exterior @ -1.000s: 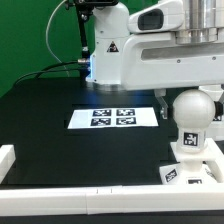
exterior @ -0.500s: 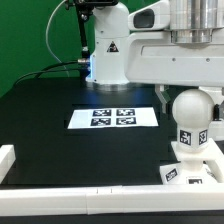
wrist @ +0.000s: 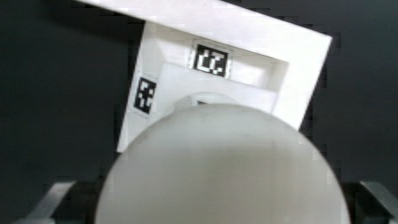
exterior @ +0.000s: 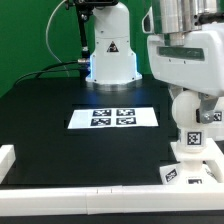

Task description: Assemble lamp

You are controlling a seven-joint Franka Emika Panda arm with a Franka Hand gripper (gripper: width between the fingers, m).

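Black desk (exterior: 40, 110) spread wide, with the marker board (exterior: 113, 117) lying flat near its middle. Over the exterior view's right, the robot's hand, large, white and tapered, now turned from a second ago, still at the same height and covering the upper part of the bulb (exterior: 190, 120). Probably a screwing of the bulb into the base, so this join looks close, though not yet seated. Below it, the flat square base (exterior: 192, 168) near the desk's front right corner in that view, tags on its side and upper face, bulb standing upright in it. From the wrist, the bulb's rounded white head (wrist: 210, 165) looming large and blurred, the base (wrist: 231, 60) beyond it with two tags showing. Fingers (wrist: 63, 195) barely visible at the wrist frame's corners; clenched or released, cannot tell, though presumably gripping the bulb.
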